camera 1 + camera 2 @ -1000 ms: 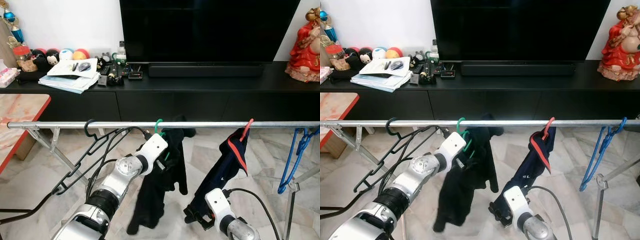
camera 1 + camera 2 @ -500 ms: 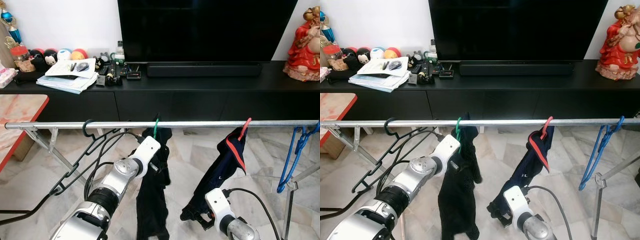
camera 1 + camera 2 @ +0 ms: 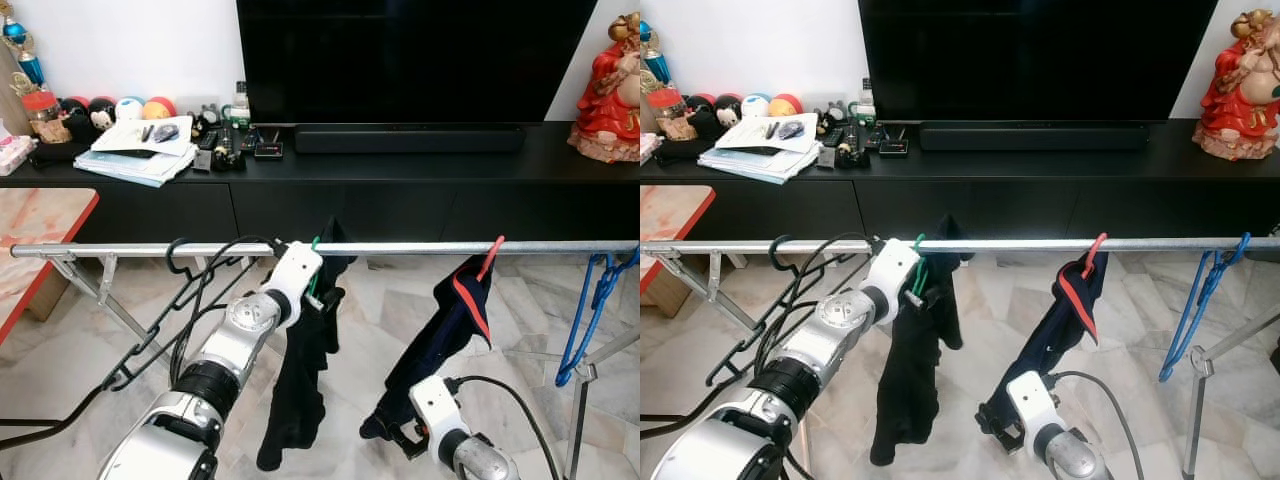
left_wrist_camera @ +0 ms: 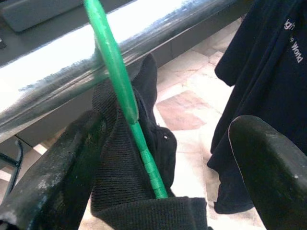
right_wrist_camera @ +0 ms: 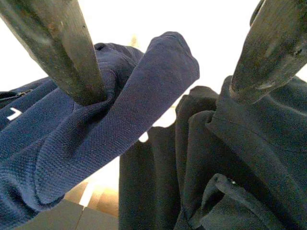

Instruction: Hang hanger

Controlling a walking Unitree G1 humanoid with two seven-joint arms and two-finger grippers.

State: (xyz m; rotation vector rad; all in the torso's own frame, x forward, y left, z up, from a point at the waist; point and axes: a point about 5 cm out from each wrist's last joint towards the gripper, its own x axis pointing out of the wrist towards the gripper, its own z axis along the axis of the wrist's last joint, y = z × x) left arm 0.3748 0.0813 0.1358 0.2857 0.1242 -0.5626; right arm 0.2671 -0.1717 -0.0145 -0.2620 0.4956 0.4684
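Left wrist view: green hanger (image 4: 117, 81) hooked over rail (image 4: 57, 79), carrying black garment (image 4: 129, 191).
Left gripper (image 4: 163, 158): fingers spread apart, straddling hanger, touching nothing firmly.
Right gripper (image 5: 168, 62): fingers apart, below rail, amid navy shirt (image 5: 72, 153).
Doing it well: check the hook sits fully over the rail, then back straight off without snagging cloth.

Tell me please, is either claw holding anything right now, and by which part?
Nothing is held: the left claw is open around the green hanger, and the right claw is open.

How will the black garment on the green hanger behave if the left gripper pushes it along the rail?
The black garment hangs in loose folds, so it is probably floppy and would swing rather than slide stiffly. The thin green hanger hooks over the smooth metal rail, so it likely slides easily. The left gripper stands open around it, so nothing steadies the sway.
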